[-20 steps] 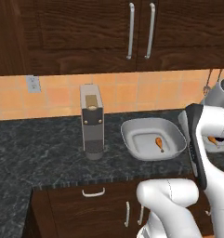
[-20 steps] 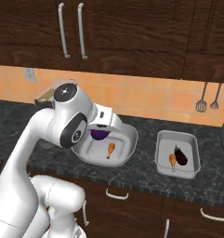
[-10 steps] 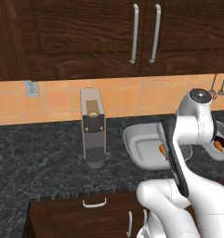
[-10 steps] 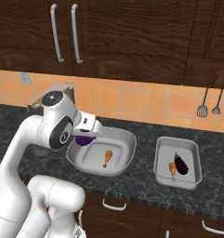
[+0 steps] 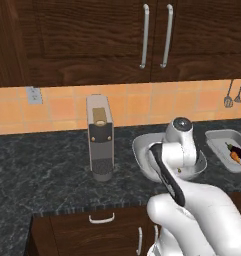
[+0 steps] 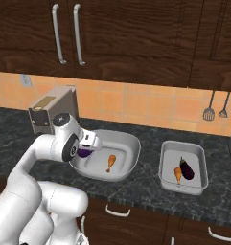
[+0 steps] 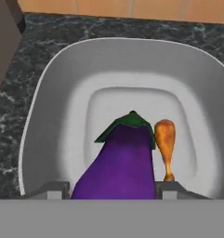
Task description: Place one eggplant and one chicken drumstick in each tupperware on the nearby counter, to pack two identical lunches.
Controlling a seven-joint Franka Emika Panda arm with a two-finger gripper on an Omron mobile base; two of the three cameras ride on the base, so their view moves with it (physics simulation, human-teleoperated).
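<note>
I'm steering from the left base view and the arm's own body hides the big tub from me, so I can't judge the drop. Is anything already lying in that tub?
Observer: Yes, one chicken drumstick lies on the floor of the big tub.
Operator: Is the gripper carrying anything?
Observer: In the hand view, an eggplant sits between the gripper fingers, green cap pointing away from the hand.
Operator: Is it over the tub?
Observer: Yes, the hand view looks straight into the tub past the eggplant, with the drumstick beside it.
Operator: And the small tray?
Observer: The small tray already holds an eggplant and a drumstick side by side.
</note>
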